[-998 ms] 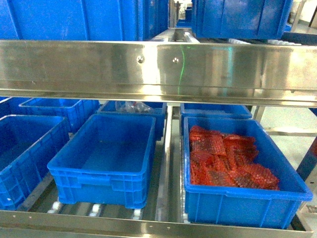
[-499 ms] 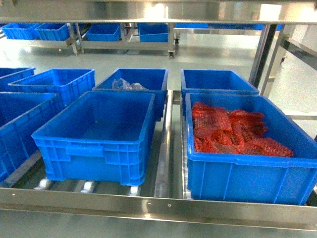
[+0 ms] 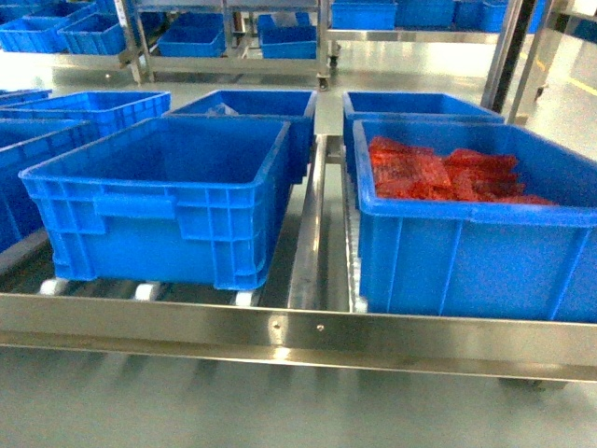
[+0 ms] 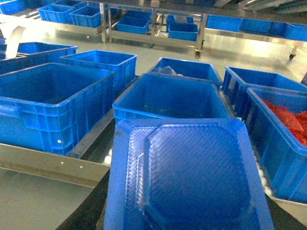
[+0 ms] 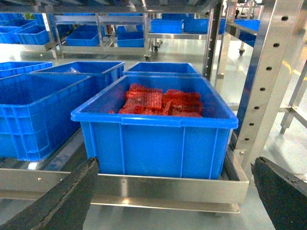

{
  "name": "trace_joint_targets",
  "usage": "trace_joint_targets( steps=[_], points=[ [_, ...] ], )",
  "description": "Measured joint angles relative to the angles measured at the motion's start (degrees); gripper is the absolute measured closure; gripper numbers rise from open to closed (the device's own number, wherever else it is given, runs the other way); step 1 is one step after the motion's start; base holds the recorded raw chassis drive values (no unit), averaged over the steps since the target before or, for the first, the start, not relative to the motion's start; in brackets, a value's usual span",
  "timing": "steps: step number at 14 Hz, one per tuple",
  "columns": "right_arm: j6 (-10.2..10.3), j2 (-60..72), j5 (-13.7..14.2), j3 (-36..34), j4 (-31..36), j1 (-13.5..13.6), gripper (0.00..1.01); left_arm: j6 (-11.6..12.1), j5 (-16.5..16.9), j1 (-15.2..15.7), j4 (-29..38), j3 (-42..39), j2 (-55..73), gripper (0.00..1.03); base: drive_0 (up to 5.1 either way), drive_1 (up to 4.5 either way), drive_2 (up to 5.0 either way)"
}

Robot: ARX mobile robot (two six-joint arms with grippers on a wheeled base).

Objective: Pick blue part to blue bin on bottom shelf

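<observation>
The blue part point(image 4: 192, 177) fills the foreground of the left wrist view, held up before the empty blue bin point(image 3: 168, 196) on the bottom shelf point(image 3: 298, 336); the left gripper is hidden, closed on the part. The right gripper point(image 5: 175, 191) stands wide open (only dark pads show). A neighbouring bin point(image 3: 466, 219) holds red parts point(image 3: 438, 173).

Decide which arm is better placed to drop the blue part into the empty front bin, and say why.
Left. The blue part fills its wrist view, directly before the empty front bin. The right gripper is open, empty, and faces the bin of red parts.
</observation>
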Motion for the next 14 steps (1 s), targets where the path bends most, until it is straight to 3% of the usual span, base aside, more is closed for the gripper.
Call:
trace_joint_targets(
  steps=[10, 14],
  points=[
    [0.0, 0.0, 0.0, 0.0, 0.0, 0.0, 0.03, 0.0, 0.0, 0.0, 0.0, -0.2, 0.0, 0.6, 0.0, 0.0, 0.0],
    [0.0, 0.0, 0.0, 0.0, 0.1, 0.0, 0.03, 0.0, 0.0, 0.0, 0.0, -0.2, -0.1, 0.6, 0.0, 4.0, -4.1]
  ],
)
